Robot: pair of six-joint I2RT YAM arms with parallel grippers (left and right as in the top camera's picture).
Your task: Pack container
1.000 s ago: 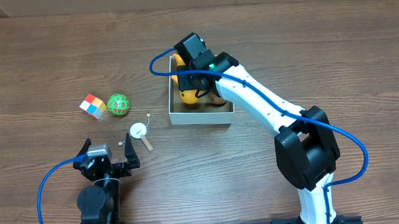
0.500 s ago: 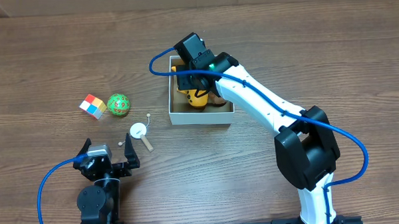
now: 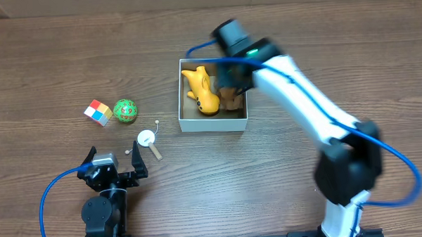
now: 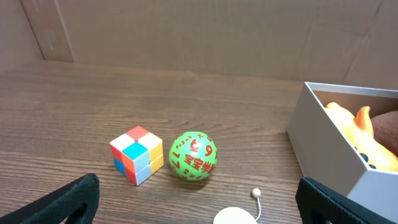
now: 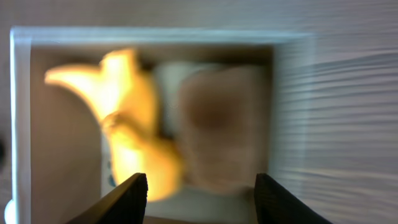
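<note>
The container (image 3: 212,123) is a shallow white-walled box at the table's middle. In it lie a yellow toy animal (image 3: 201,91) and a brown toy (image 3: 229,98). My right gripper (image 3: 231,77) hovers, blurred, over the box's back right part. In the right wrist view the right gripper (image 5: 202,199) is open and holds nothing, with the yellow toy (image 5: 134,137) and the brown toy (image 5: 217,124) below it inside the container (image 5: 287,106). My left gripper (image 3: 114,164) stands open near the front left, apart from everything. In the left wrist view the left gripper (image 4: 202,208) is empty.
Left of the box lie a coloured cube (image 3: 97,112), a green ball (image 3: 125,110) and a small white rattle drum (image 3: 148,139) with a wooden handle. The left wrist view shows the cube (image 4: 137,155), the ball (image 4: 193,156), the drum (image 4: 235,216) and the box's wall (image 4: 323,146).
My right gripper has opened and let the yellow toy go into the container, then pulled away toward the back right. The left arm has not moved.
</note>
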